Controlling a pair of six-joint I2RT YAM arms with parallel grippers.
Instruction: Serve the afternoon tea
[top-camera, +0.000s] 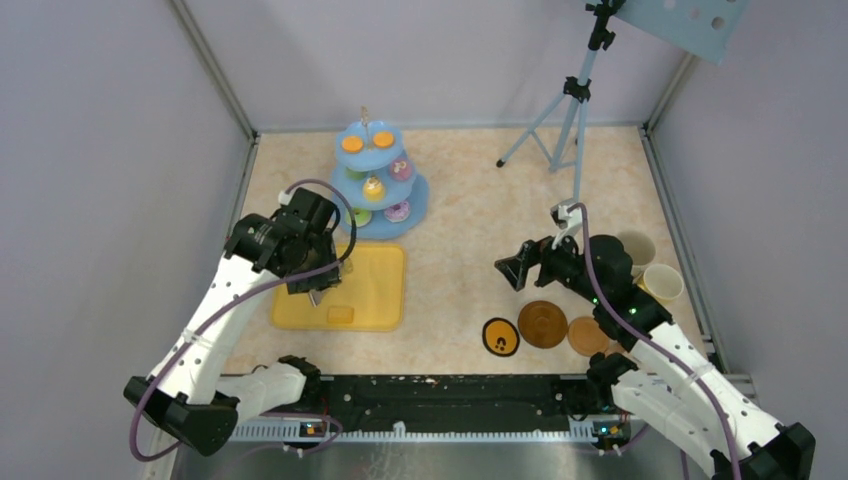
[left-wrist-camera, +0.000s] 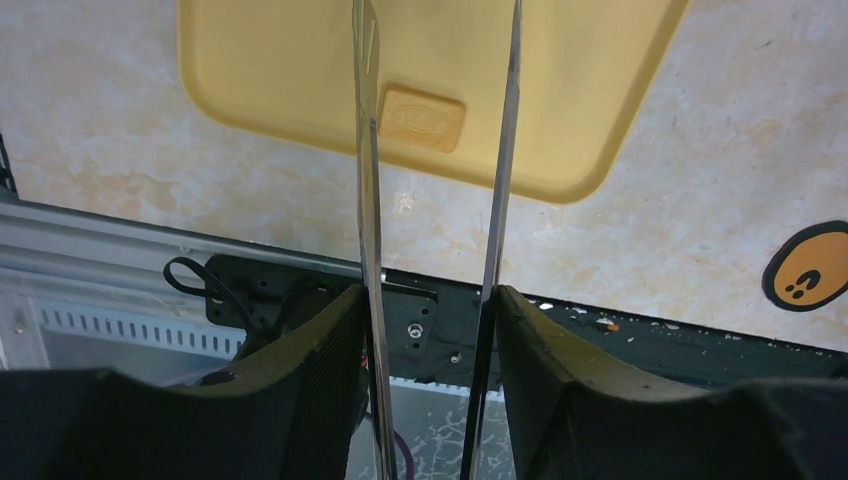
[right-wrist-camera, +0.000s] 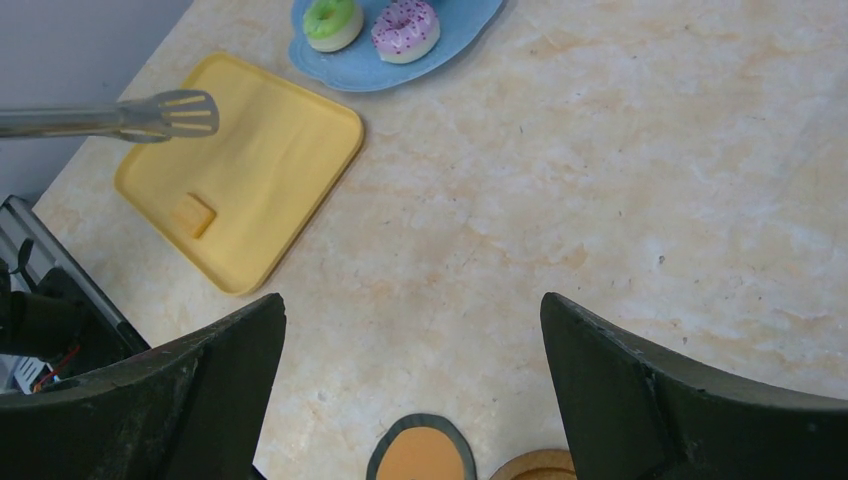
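**Tongs Held Over the Tray**

The left wrist view shows the left claw (left-wrist-camera: 430, 300) half closed, pinching the long tongs (left-wrist-camera: 366, 150). Their tips are cut off at 12 o'clock. The yellow cake (left-wrist-camera: 421, 118) lies on the tray (left-wrist-camera: 260, 80). The right claw (right-wrist-camera: 410, 300) is wide open and empty. Its view cuts off the blue stand (right-wrist-camera: 465, 25) at 12 o'clock.

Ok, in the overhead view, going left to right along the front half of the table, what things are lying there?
yellow tray → black-rimmed coaster → dark brown coaster → lighter brown coaster → cream mug
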